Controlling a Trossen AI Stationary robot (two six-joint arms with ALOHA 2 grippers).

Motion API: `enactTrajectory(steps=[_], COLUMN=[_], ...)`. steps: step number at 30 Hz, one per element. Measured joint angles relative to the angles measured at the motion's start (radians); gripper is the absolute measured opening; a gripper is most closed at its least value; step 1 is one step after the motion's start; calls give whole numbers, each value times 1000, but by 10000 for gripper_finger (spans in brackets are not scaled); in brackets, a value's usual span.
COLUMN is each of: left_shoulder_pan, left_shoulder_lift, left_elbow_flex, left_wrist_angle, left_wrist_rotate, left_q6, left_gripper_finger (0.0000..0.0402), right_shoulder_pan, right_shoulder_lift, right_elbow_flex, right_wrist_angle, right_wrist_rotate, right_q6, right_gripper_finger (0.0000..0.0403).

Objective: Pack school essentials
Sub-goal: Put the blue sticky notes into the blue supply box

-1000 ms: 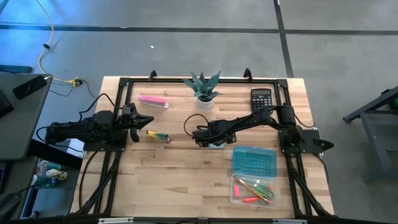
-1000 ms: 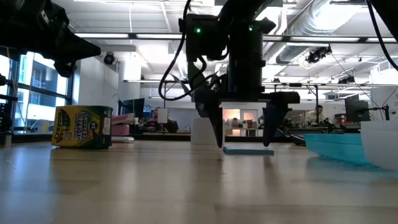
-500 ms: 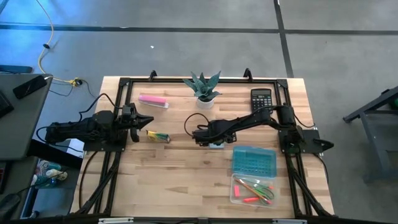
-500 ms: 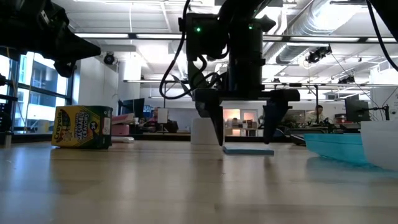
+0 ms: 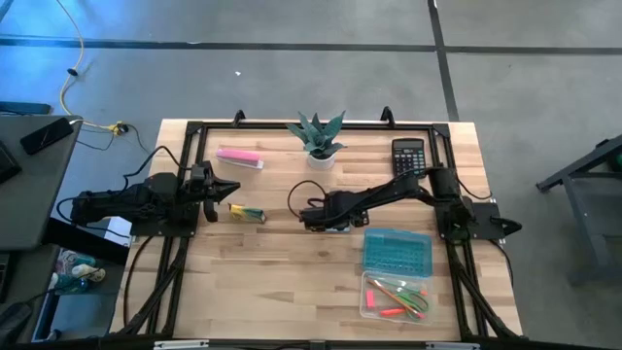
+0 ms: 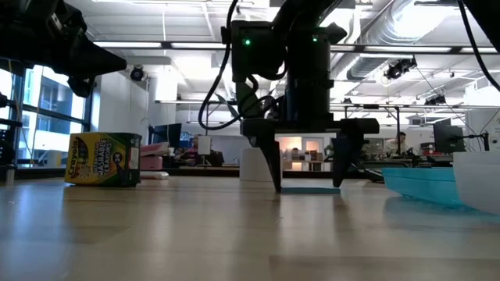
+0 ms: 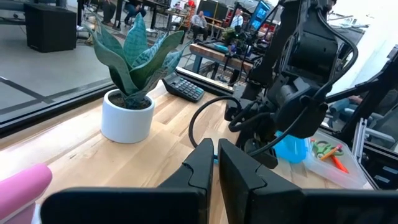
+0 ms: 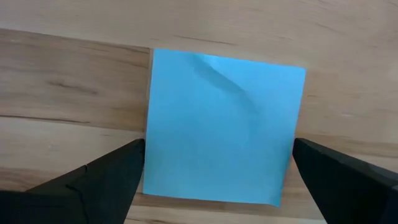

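The light blue square notepad (image 8: 224, 127) lies flat on the table near its middle and shows as a thin slab in the low view (image 6: 308, 190). My right gripper (image 8: 219, 180) is open and points down over it, one finger on each side (image 6: 306, 186). In the high view it hides most of the pad (image 5: 328, 218). Scissors, orange-red pens and a pencil lie in a clear box (image 5: 394, 297) near the near right corner. My left gripper (image 7: 216, 163) is shut and waits above the table's left side (image 5: 231, 190). My right gripper comes from above, pointing down, with its fingers (image 8: 115, 171) close to two opposite edges of the notepad (image 8: 152, 143). I cannot tell whether they touch it. The pad lies flat on the table.
A teal lid (image 5: 397, 253) lies just right of the gripper, beside the clear box. A crayon box (image 5: 247, 213) sits under the left gripper. A pink bar (image 5: 239, 157), a potted plant (image 5: 318, 139) and a black calculator (image 5: 409, 156) stand along the far edge.
My right gripper has come down a little, so its fingertips now reach the table on either side of the notepad. The pad has stayed where it was.
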Motion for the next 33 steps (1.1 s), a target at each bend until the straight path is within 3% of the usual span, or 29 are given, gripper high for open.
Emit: enactTrajectory(steps=[11,23,33], left_shoulder_pan=[0,0,0], left_shoulder_lift=[0,0,0], left_elbow_flex=[0,0,0], left_wrist_angle=[0,0,0], left_wrist_rotate=[0,0,-1], left_q6=[0,0,0], left_gripper_finger=[15,15,15], right_shoulder_pan=[2,23,76], right_shoulder_lift=[12,15,-9], right_elbow_flex=[2,0,-5], right_wrist_angle=[4,28,17], right_wrist_rotate=[-7,10,14], right_q6=[1,15,66], right_gripper_finger=[398,335,325])
